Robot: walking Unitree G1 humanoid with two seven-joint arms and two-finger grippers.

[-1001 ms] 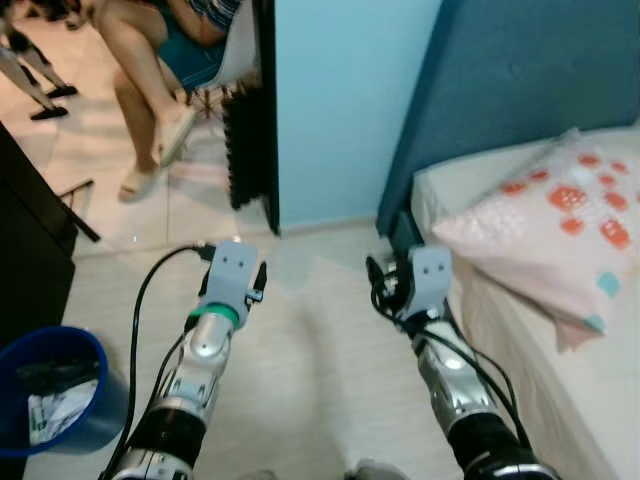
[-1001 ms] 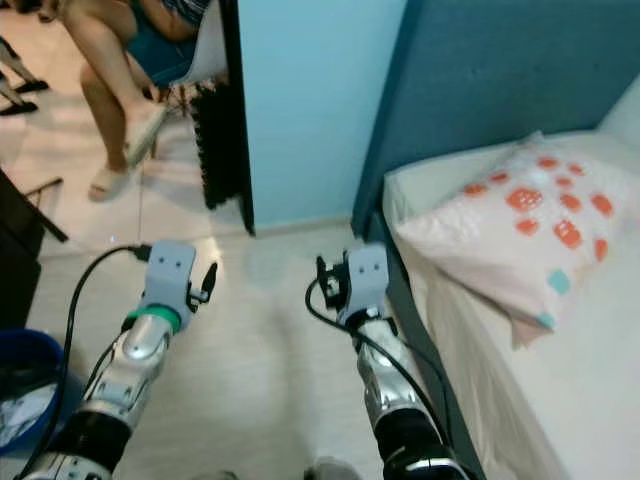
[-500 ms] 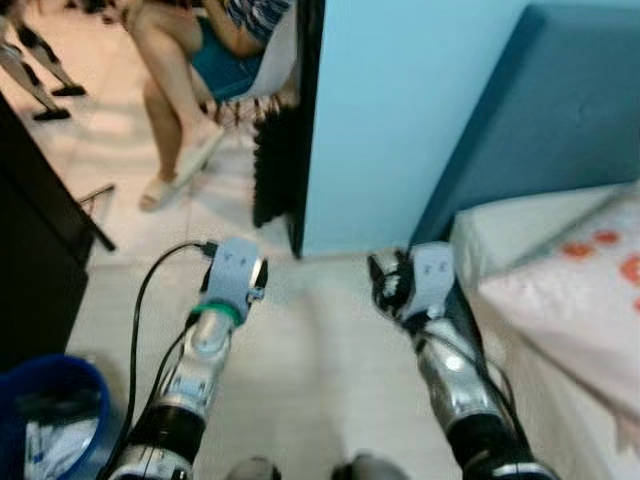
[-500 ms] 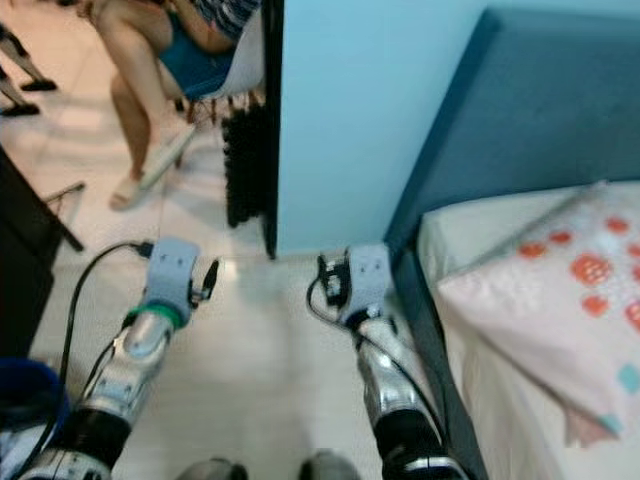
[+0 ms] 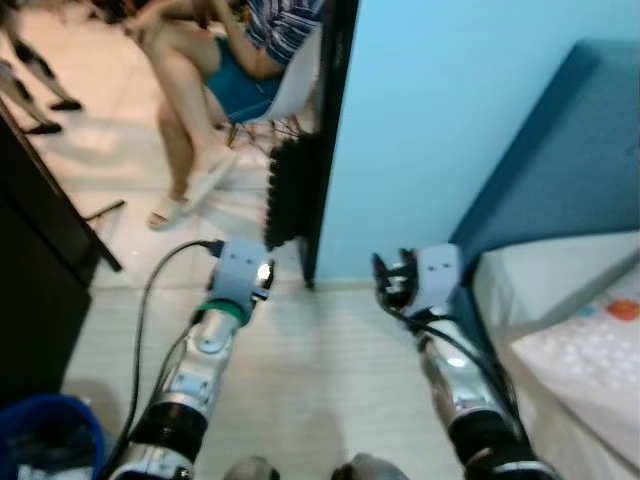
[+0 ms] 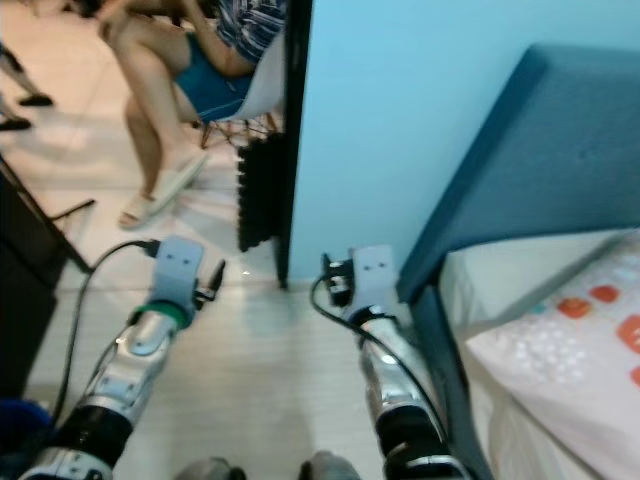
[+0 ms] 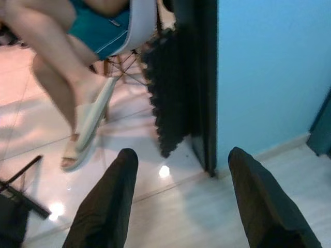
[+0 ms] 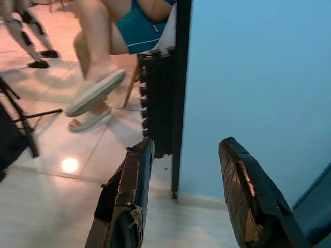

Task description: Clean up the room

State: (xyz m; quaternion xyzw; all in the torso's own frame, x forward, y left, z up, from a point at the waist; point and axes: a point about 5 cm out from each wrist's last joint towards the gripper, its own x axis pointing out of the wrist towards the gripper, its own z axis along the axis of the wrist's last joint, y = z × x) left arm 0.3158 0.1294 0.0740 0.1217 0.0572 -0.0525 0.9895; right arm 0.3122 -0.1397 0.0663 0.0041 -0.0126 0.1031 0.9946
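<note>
Arms held forward over bare floor (image 5: pixel 320 380), left end effector (image 7: pixel 181 201) and right end effector (image 8: pixel 183 199) both spread, empty, presumably carried ready while walking.

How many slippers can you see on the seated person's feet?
2. One slipper is raised on the crossed leg; the other slipper sits on the floor just behind and under it, partly hidden. Both are beside the white chair.

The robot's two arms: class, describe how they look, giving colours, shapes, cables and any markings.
Both arms are silver metal tubes with black bands near the bottom. The left arm has a green ring below a pale grey wrist block and a black cable looping off it. The right arm carries a bundle of black cables beside its pale block. Each ends in two long black fingers.
</note>
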